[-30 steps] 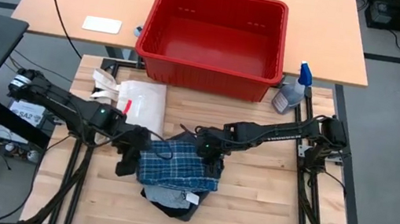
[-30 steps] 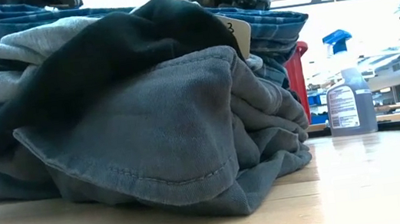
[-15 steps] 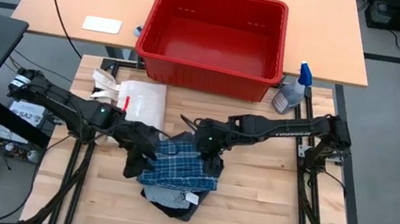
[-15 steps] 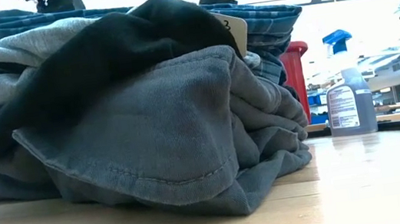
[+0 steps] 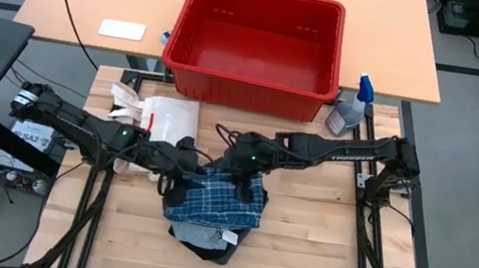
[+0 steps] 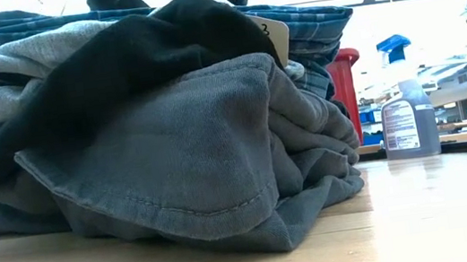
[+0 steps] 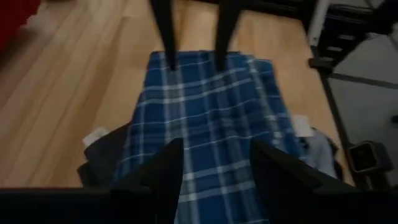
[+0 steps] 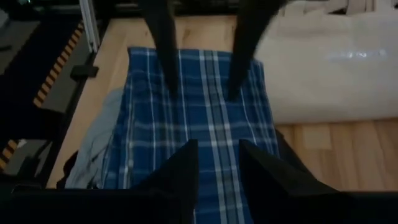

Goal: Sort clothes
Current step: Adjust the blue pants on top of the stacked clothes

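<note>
Charcoal shorts: nearest the low camera we saw the dark charcoal-grey shorts [image 6: 183,156] slumped on the table [image 6: 425,214], forming the base of the pile.
Black piece: a black garment [image 6: 117,69] was draped over the shorts.
Plaid piece: the blue-and-white plaid piece [image 5: 214,197] lay folded flat on top of the pile, near the middle of the table.
Left claw: our left claw [image 5: 185,154] hung over the plaid's far left corner, fingers spread with a clear gap and holding nothing.
Right claw: our right claw [image 5: 245,185] hung over the plaid's far right part, fingers parted by a narrower gap; we saw no cloth pinched between them.
Tote bag: a cream-white tote bag [image 5: 165,123] lay on the table just beyond the left claw.
Spray bottle: a spray bottle [image 5: 350,111] stood at the table's far right corner.
Red bin: an empty red plastic bin [image 5: 254,46] sat farthest off, on the adjoining table behind.
Stage: we judged the sorting barely begun, with all the garments in one stack.
Risk, double pick: a deep bite might have caught the black piece beneath the plaid, because the layers lay pressed together.
Risk, lopsided lift: one claw gripping alone would have let the plaid swing and unfold.
Risk, collision: the two claws were close and could have knocked each other.
</note>
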`<action>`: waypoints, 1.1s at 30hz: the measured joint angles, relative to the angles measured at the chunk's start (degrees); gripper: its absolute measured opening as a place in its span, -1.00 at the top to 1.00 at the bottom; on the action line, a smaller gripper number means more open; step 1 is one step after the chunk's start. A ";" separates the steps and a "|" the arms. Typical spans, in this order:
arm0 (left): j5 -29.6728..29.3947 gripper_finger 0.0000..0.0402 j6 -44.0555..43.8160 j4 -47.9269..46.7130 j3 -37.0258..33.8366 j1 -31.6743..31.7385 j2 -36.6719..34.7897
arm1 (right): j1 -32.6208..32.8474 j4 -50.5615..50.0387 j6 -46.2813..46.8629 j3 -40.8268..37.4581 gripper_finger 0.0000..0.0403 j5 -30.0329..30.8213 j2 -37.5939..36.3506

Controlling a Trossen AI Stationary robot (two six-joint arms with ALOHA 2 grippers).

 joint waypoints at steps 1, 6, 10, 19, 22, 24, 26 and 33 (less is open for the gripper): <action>-0.05 0.07 -0.08 0.08 -0.38 0.40 0.00 | 0.00 1.35 0.27 -0.74 0.39 0.00 0.00; 3.95 0.07 -3.33 0.03 -4.48 2.16 -0.02 | -0.12 2.53 2.09 -3.23 0.39 -0.18 0.07; 6.80 0.07 -6.17 0.55 -7.88 1.79 -0.02 | -0.11 3.17 3.06 -6.68 0.39 -0.22 0.17; 7.95 0.07 -7.28 0.03 -8.95 0.92 -0.02 | -0.24 2.01 5.60 -16.22 0.39 -0.83 0.13; 11.45 0.07 -8.15 -2.21 -8.95 0.93 -0.02 | -0.26 -1.68 6.23 -17.85 0.39 -1.15 0.13; 14.75 0.07 -8.68 -4.90 -8.88 0.93 -0.03 | -0.28 -3.49 6.19 -18.06 0.39 -1.53 0.11; 18.19 0.07 -9.12 -8.52 -8.88 0.95 -0.07 | -0.26 -4.28 5.80 -18.06 0.39 -1.59 0.09; 29.80 0.07 -11.04 -17.64 -8.90 0.92 -0.92 | -0.26 -5.07 5.67 -17.60 0.39 -1.83 -0.15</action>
